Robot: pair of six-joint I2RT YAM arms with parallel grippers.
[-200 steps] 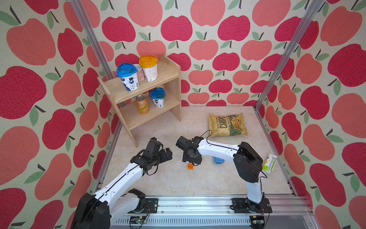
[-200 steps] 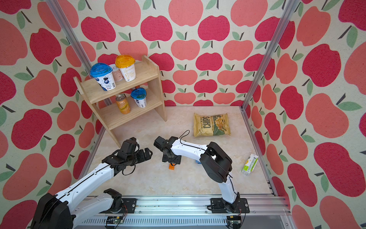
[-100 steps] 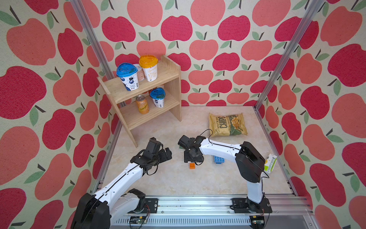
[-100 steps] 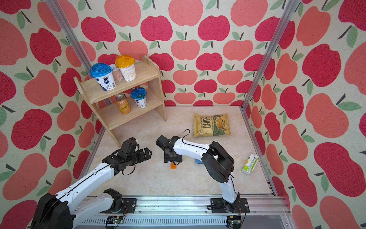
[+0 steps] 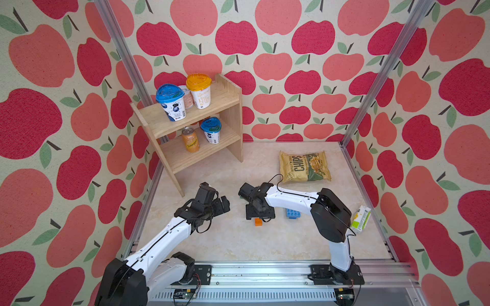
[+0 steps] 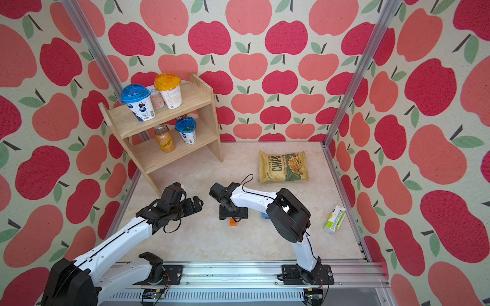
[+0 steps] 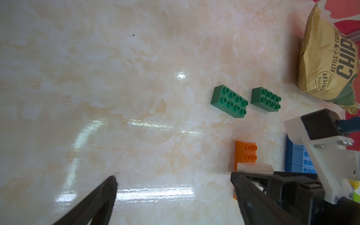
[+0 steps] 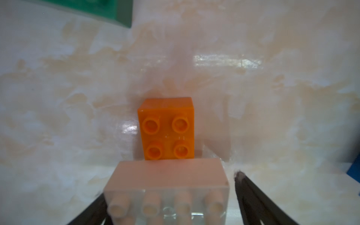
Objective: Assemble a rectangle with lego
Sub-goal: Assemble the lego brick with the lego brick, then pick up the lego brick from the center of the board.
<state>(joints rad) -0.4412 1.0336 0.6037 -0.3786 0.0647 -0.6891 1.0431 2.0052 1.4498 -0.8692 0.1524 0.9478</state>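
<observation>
Surface [image 5: 238, 246]: pale, marbled and glossy. It is closed in by apple-print walls [image 5: 278, 34], with aluminium posts [image 5: 379, 79] at the far corners.

Count, lego: two green bricks [image 7: 228, 101], two orange bricks [image 8: 167, 128] and one white brick [image 8: 167, 175]. There are also blue bricks [image 7: 296, 157], number uncertain, since the right arm [image 7: 321, 155] covers most of them.

Count, other: one wooden shelf [image 5: 233, 116] beyond the left pincer [image 7: 173, 177], holding three tubs [image 5: 171, 103] above, and one more tub [image 5: 211, 131] and one can [image 5: 190, 140] below. One chips bag [image 5: 305, 167] lies beyond the right pincer [image 8: 169, 187]. One carton [image 5: 361, 219] lies well to its right.

Right pincer: low at the surface, jaws parted around the white brick, with a gap showing on one side. One orange brick lies just past its tips, beside the white one. The green pair lies farther on, side by side and apart. The blue bricks lie just to its right.

Left pincer: spread wide and empty, above bare surface, left of all the bricks.
</observation>
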